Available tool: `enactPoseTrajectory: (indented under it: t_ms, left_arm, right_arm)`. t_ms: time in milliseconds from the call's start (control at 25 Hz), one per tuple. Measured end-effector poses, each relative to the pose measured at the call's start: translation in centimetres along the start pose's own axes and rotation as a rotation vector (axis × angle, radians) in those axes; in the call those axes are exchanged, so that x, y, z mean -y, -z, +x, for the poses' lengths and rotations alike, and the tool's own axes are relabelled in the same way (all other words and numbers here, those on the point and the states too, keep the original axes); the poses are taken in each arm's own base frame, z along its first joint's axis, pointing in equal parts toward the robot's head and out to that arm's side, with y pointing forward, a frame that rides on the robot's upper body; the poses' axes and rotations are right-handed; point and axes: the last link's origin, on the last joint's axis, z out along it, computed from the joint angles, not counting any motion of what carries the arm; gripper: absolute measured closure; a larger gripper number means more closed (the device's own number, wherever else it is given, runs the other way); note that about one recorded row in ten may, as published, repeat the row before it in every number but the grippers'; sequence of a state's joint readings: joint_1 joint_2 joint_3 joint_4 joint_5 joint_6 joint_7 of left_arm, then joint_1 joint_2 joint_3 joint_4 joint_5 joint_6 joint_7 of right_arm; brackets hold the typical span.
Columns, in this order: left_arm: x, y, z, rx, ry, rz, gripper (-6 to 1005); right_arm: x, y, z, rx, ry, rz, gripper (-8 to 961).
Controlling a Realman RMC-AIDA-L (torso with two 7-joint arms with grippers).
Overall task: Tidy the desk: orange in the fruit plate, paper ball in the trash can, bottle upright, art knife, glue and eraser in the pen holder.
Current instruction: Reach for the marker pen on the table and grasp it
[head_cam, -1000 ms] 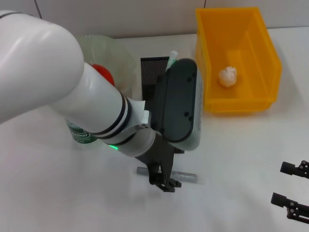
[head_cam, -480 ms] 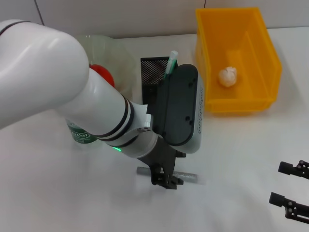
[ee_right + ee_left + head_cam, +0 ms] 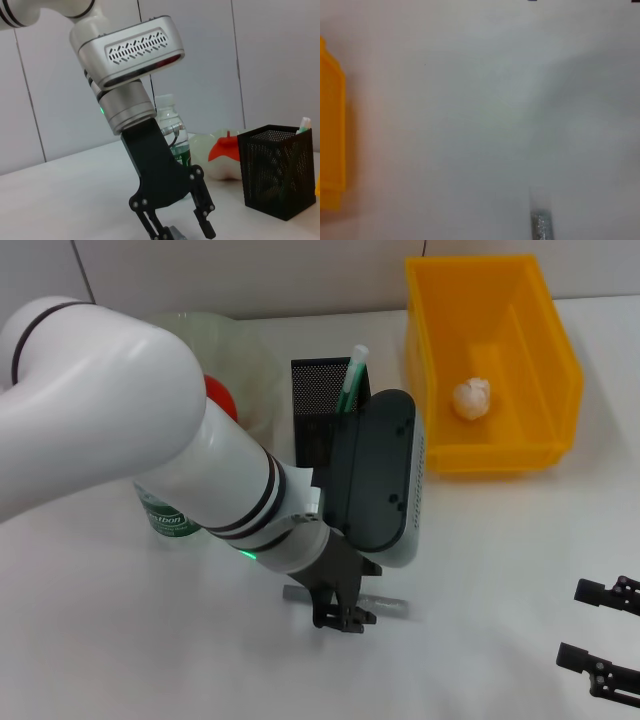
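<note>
The grey art knife (image 3: 388, 603) lies flat on the white desk; its end also shows in the left wrist view (image 3: 541, 226). My left gripper (image 3: 345, 619) is partly open right over the knife's middle, one finger on each side of it; the right wrist view shows it too (image 3: 181, 227). The black mesh pen holder (image 3: 322, 408) holds a green-and-white glue stick (image 3: 352, 374). The orange (image 3: 221, 396) lies in the clear fruit plate (image 3: 250, 358). The paper ball (image 3: 472, 398) lies in the yellow bin (image 3: 548, 360). The bottle (image 3: 165, 516) stands upright. No eraser shows. My right gripper (image 3: 604, 638) is open at the front right.
My large left arm (image 3: 130, 450) covers much of the left half of the desk and part of the plate and bottle. The pen holder stands just behind the left wrist, and the yellow bin stands at the back right.
My left gripper has stayed nearly in place but partly closed. The right gripper has barely moved.
</note>
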State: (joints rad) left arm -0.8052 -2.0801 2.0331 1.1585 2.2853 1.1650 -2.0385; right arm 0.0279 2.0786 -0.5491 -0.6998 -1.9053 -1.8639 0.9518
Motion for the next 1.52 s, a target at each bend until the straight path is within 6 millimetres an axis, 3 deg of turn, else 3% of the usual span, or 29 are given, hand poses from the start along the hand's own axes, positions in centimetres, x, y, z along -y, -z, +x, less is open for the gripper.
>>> enactPoseTrajectory:
  t_ms: [1520]
  left_arm:
    - [-0.1, -0.8, -1.1, 0.040, -0.007, -0.021, 587]
  right_arm:
    - [0.7, -1.1, -0.7, 0.004, -0.011, -0.028, 228]
